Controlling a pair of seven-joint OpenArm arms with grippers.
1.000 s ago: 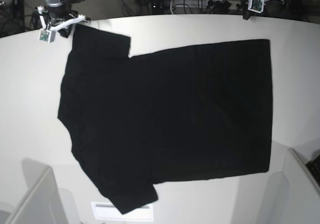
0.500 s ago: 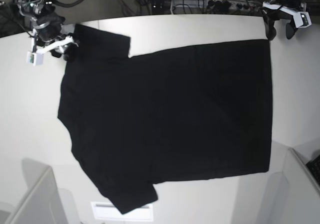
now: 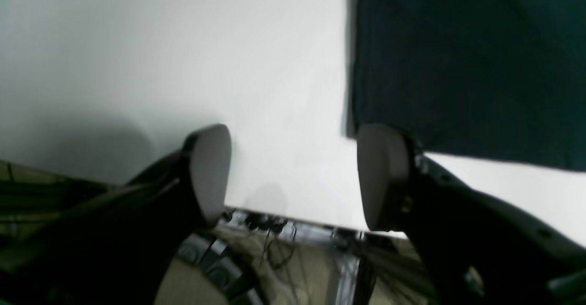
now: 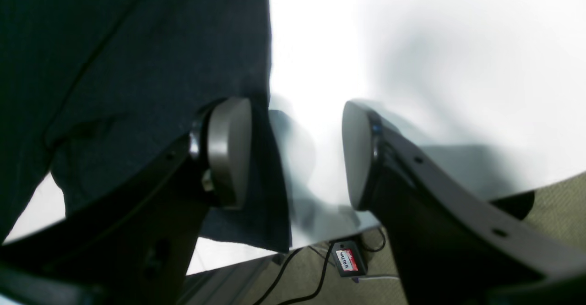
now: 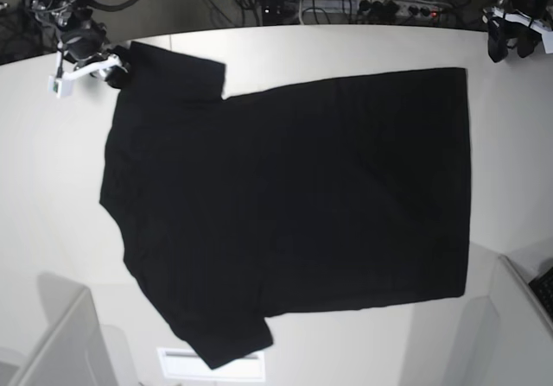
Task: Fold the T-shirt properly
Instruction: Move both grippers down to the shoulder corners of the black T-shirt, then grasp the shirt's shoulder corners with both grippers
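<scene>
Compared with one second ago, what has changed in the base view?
The left gripper moved toward the view's right, past the T-shirt hem corner. The right gripper moved toward the view's left, to the sleeve edge. Both are open and hold nothing. The T-shirt lies flat as before.
</scene>
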